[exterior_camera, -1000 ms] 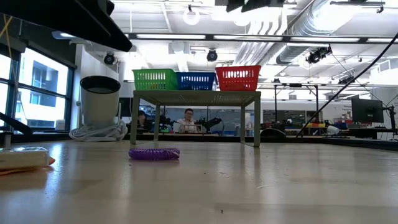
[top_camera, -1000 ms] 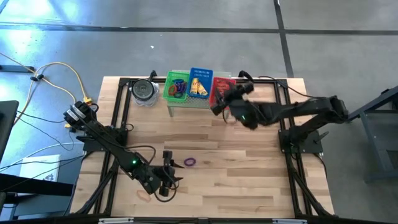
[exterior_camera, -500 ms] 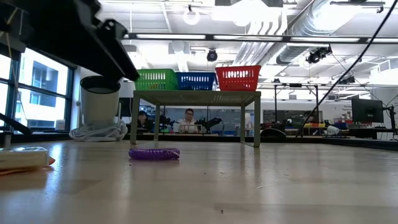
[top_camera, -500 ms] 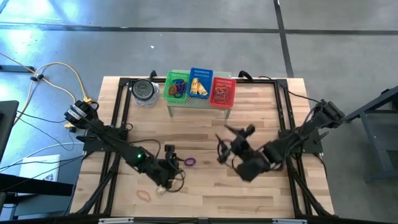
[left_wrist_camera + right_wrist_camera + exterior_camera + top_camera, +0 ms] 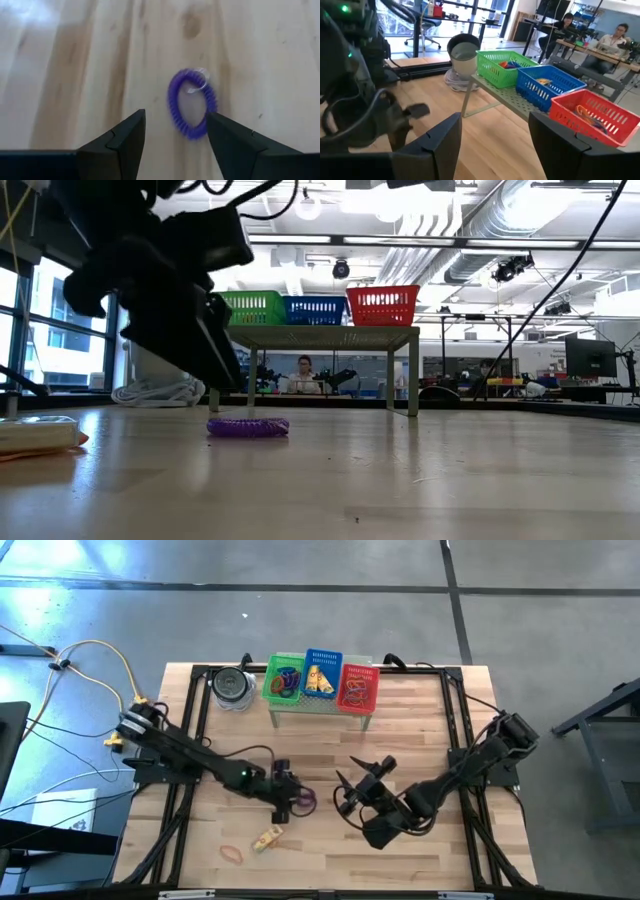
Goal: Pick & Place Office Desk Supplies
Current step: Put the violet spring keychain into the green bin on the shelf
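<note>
A purple coiled loop (image 5: 192, 104) lies flat on the wooden table (image 5: 330, 755), left of its middle (image 5: 304, 799). My left gripper (image 5: 175, 114) hangs open just above it, slanting down, a finger on either side of the loop's near end. In the low view the left gripper (image 5: 215, 350) stands above and left of the loop (image 5: 248, 426). My right gripper (image 5: 358, 783) hovers open over the table's middle with nothing between its fingers (image 5: 492, 125). A small yellow piece (image 5: 267, 838) and an orange-red loop (image 5: 233, 853) lie near the front left.
At the far edge a small stand (image 5: 320, 705) carries a green basket (image 5: 284, 678), a blue basket (image 5: 321, 673) and a red basket (image 5: 358, 686), each with supplies inside. A round grey tin (image 5: 232, 687) sits to their left. Bare wood lies between the arms and the stand.
My left gripper has swung toward the table's right and far side and sunk, coming over the purple loop, still open. My right gripper has left the red basket, travelled toward the near edge and come down over the table's middle, still open.
</note>
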